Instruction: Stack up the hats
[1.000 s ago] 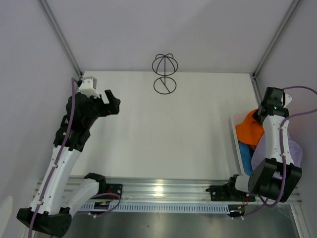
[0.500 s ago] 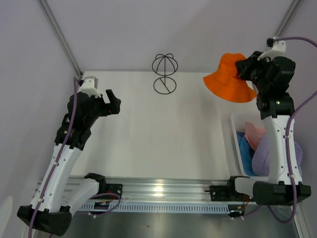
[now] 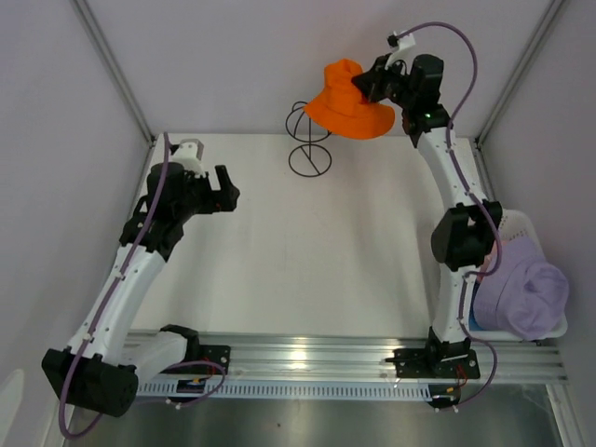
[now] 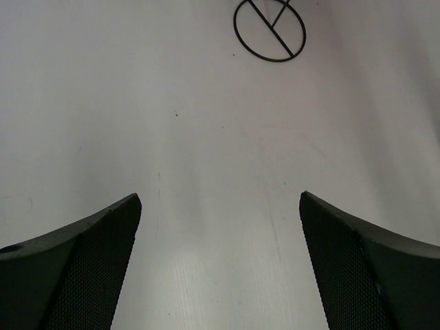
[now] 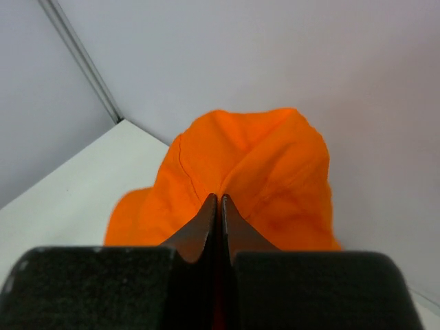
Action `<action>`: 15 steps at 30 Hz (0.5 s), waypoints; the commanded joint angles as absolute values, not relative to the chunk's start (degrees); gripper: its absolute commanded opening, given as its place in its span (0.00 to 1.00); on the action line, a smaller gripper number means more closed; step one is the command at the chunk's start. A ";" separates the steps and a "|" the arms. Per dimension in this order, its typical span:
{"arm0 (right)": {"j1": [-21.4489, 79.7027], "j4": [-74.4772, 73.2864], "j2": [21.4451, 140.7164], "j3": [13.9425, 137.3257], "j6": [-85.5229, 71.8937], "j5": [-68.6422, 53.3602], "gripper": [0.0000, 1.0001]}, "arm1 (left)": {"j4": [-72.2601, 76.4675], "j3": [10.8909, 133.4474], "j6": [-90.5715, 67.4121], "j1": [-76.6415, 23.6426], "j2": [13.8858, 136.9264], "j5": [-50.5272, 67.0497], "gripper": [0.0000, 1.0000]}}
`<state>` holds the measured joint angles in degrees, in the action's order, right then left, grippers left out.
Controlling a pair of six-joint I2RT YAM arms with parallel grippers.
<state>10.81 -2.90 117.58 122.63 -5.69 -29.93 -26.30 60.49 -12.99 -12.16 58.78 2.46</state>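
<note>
My right gripper (image 3: 365,86) is shut on the crown of the orange hat (image 3: 346,102) and holds it high, just right of and partly in front of the black wire hat stand (image 3: 309,156). In the right wrist view the hat (image 5: 240,172) hangs pinched in my shut gripper (image 5: 218,199). The pale purple hat (image 3: 527,291) lies on top of the white basket (image 3: 518,221) at the right edge; the pink and blue hats are hidden. My left gripper (image 3: 226,194) is open and empty over the left of the table, its wide jaws above bare table (image 4: 220,206).
The stand's round base (image 4: 269,30) shows at the top of the left wrist view. Grey walls with metal corner posts close in the back and sides. A metal rail runs along the near edge.
My right arm has lifted the orange hat out of the basket and swung it up and left to beside the stand. The purple hat now tops the basket. My left gripper shifted slightly right.
</note>
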 commanded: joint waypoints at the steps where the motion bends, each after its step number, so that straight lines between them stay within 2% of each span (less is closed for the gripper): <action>1: 12.48 0.79 123.29 135.84 -3.69 -33.31 0.00 | -25.65 65.89 -12.83 -12.66 63.35 7.55 1.00; 5: 12.04 3.86 120.43 133.43 -3.26 -28.32 0.00 | -24.88 70.56 -17.56 -12.66 69.51 9.49 0.99; 10: 9.33 9.04 109.79 118.26 -1.57 -26.98 0.00 | -14.79 76.89 -29.58 -12.66 80.20 9.23 1.00; 11: 8.71 10.27 106.03 115.86 -2.45 -26.55 0.00 | -14.50 82.39 -31.71 -12.66 82.94 9.14 0.99; 14: 5.46 14.32 99.70 108.05 -6.58 -29.43 0.00 | -14.24 88.40 -38.74 -12.83 94.45 9.84 1.00; 15: 4.84 15.11 98.45 106.45 -7.03 -30.05 0.00 | -13.98 94.77 -39.98 -12.92 97.35 10.45 1.00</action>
<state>7.55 5.61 106.15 110.04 -4.45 -28.49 -18.02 85.71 -30.37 -12.27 89.84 8.38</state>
